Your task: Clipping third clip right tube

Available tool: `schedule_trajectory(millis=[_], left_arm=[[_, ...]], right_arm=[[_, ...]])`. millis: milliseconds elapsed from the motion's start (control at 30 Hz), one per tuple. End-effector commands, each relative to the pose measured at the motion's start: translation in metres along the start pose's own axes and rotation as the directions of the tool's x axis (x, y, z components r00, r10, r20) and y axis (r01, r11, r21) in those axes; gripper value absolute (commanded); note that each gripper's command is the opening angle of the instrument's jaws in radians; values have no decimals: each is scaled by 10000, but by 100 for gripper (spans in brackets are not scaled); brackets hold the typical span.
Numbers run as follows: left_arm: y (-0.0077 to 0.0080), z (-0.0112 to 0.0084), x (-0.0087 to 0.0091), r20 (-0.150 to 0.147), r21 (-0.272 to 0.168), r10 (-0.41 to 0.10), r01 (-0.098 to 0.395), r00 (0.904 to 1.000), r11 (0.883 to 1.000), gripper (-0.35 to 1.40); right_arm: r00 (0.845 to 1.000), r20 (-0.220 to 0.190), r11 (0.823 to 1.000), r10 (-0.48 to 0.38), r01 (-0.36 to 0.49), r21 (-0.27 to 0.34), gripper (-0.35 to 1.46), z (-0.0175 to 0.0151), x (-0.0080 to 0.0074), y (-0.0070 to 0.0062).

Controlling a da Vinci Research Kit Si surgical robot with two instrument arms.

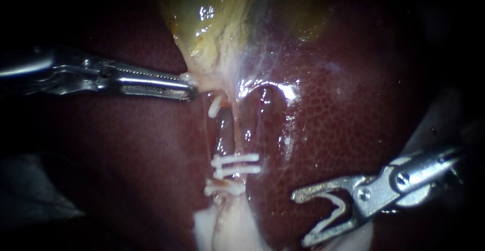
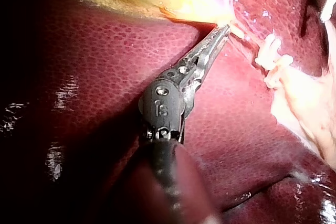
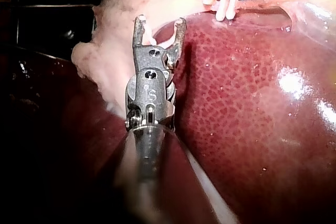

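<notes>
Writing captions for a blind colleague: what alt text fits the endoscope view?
The right instrument carries an open clip over the liver, apart from the tubes, which bear white clips. The left instrument grips the gallbladder at its lower end.

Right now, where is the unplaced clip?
Lower right of the endoscope view: the open clip sits between the right instrument's jaws, over the liver, right of the clips on the tubes.
</notes>
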Motion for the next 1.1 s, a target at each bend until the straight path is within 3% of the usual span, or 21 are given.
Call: schedule_trajectory(millis=[33, 200, 333, 467, 667, 833, 867, 1100], left_arm=[[0, -1, 1, 0, -3, -2, 2, 10000, 10000, -35], [2, -13, 7, 14, -87, -34, 35, 10000, 10000, -35], [1, -44, 24, 26, 20, -137, 136, 9999, 9999, -35], [-1, -70, 38, -206, 182, -245, 249, 9995, 9995, -35], [0, -74, 39, -244, 242, -261, 267, 9994, 9994, -35], [0, -73, 39, -246, 253, -260, 266, 9994, 9993, -35], [0, -73, 39, -246, 253, -260, 266, 9994, 9993, -35], [2, -73, 39, -248, 264, -260, 267, 9994, 9993, -35]], right_arm=[[10000, -5, 10000, 9, -9, -4, 50, -1, 1, 0], [10000, -5, 10000, 10, -10, -3, 50, -1, 1, 0], [10000, -7, 10000, 14, -14, -2, 50, -1, 1, 1], [10000, -11, 10000, 21, -21, -2, 50, -2, 1, 1], [9991, -242, 9993, 357, -358, -44, 50, -6, 7, 6], [9885, -1103, 9943, 1035, -1058, -147, 50, -11, 20, 25], [9823, -1353, 9905, 1297, -1346, -280, 50, -11, 24, 33], [9643, -1626, 9700, 2091, -2256, -908, 50, 6, 36, 71]])
